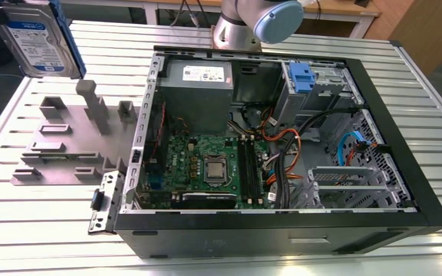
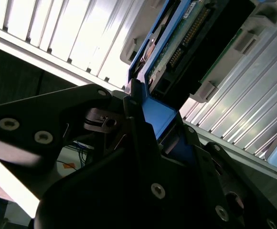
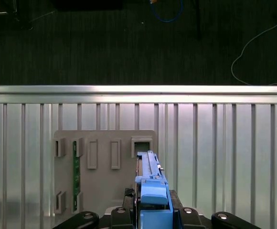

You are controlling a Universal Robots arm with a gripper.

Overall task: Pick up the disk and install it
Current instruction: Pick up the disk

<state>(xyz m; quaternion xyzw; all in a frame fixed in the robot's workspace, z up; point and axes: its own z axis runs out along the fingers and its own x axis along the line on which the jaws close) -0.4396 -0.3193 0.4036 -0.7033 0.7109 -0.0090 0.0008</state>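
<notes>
The disk [image 1: 33, 37], a silver hard drive with a white-and-blue label in a blue caddy, hangs upright above the table at the exterior view's far left, lifted clear of the grey holding fixture [image 1: 67, 138]. In the first wrist view the disk [image 3: 150, 181] shows edge-on, with my gripper [image 3: 150, 217] shut on its blue frame and the fixture [image 3: 105, 167] beneath it. In the second wrist view my gripper [image 2: 157, 129] clamps the blue caddy edge, and the disk's [image 2: 186, 38] circuit-board side extends beyond the black fingers [image 2: 133, 129].
An open computer case [image 1: 374, 115] lies on the slatted metal table [image 1: 37, 230], with a motherboard [image 1: 205, 167], a grey power-supply box [image 1: 198, 86] and a drive bay with a blue part [image 1: 301, 77]. The arm's base [image 1: 252, 23] stands behind the case.
</notes>
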